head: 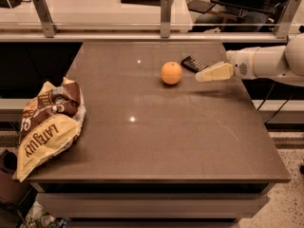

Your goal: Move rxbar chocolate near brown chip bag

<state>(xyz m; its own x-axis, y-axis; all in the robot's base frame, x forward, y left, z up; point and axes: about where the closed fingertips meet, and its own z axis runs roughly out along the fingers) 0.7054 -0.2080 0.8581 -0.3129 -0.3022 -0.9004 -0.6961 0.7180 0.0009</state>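
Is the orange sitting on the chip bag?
No, the orange sits on the table far from the chip bag, close to the bar and the gripper.

The rxbar chocolate is a small, flat black bar with faint pale marks on its wrapper. It lies flat on the table at about one o'clock from the middle, near the far edge. Its long side runs slantwise, from far-left to near-right. The gripper hangs just beside the bar at its four o'clock; whether they touch I cannot tell.

The brown chip bag is large and wrinkled, dark brown on top and yellow below with brown lettering. It lies slumped at about eight o'clock, well apart from the bar, with its lower corner hanging over the table's left edge.
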